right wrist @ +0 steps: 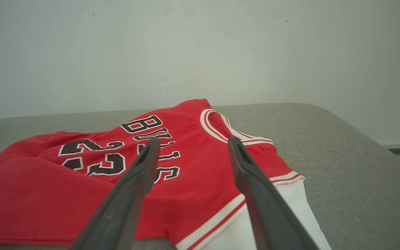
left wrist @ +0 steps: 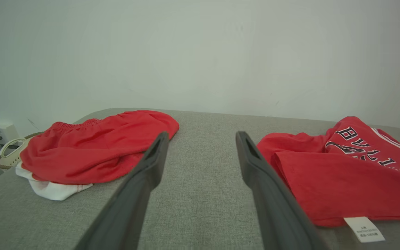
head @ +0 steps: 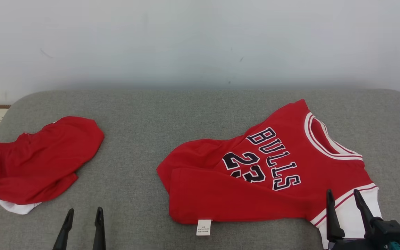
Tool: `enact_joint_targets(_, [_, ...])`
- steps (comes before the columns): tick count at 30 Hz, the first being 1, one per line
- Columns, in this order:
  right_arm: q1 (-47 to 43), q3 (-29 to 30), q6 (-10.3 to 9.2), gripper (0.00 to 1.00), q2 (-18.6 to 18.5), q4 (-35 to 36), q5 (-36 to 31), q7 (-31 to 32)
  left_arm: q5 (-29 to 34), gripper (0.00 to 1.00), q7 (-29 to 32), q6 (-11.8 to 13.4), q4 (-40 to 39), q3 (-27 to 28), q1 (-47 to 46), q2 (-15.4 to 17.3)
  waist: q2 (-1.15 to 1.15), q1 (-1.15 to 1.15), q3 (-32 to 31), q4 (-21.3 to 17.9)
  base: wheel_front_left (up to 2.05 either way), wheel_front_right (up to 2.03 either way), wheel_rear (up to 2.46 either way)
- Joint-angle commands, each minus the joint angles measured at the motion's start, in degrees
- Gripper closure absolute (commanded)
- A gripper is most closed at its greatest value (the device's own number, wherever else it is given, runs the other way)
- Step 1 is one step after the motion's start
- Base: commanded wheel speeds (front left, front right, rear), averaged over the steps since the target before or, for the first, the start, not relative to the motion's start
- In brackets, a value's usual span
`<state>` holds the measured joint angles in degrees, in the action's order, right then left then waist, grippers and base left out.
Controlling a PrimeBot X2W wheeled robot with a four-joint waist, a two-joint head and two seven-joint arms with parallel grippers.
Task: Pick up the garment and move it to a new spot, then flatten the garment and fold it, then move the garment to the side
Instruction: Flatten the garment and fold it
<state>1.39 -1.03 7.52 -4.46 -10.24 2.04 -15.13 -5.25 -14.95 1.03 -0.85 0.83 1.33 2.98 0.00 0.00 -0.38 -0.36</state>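
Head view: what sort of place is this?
Probably an indoor room, perhaps a bedroom: a grey fabric-covered surface like a mattress against a bare pale wall, with a red jersey and red shorts on it.

The head view looks obliquely down over the grey woven-fabric surface (head: 141, 166). Both wrist views sit low above it, facing the pale wall (head: 200, 41). All three share the red BULLS jersey (head: 221, 198); head and left wrist also share the crumpled red shorts (head: 40, 159).

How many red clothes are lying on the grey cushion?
2. The Bulls jersey lies on the right side, and the shorts lie bunched at the left edge. The white cloth under the shorts may be their lining or another hidden piece; I cannot tell which.
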Motion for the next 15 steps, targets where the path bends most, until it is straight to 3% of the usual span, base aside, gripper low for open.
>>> enact_joint_targets(1, [-0.1, -0.2, -0.06, 0.00, 0.1, -0.1, -0.1, 0.0, 0.2, 0.00, -0.3, -0.4, 0.2, 0.1, 0.3, 0.1, 0.00, 0.00, 0.0, -0.1, 0.00, 0.00, 0.00])
enact_joint_targets(7, [0.2, -0.5, -0.06, 0.00, 0.0, -0.5, 0.0, 0.0, 0.8, 0.00, -0.3, -2.2, 1.1, -0.6, -0.1, 0.6, 0.00, 0.00, 0.0, -0.2, 0.00, 0.00, 0.00])
enact_joint_targets(15, [0.5, -0.7, -0.06, 0.00, -0.2, -0.7, 0.1, 0.0, 1.0, 0.00, -0.3, -2.3, 1.1, -0.6, -0.3, 0.4, 0.00, 0.00, -0.1, -0.4, 0.00, 0.00, 0.00])
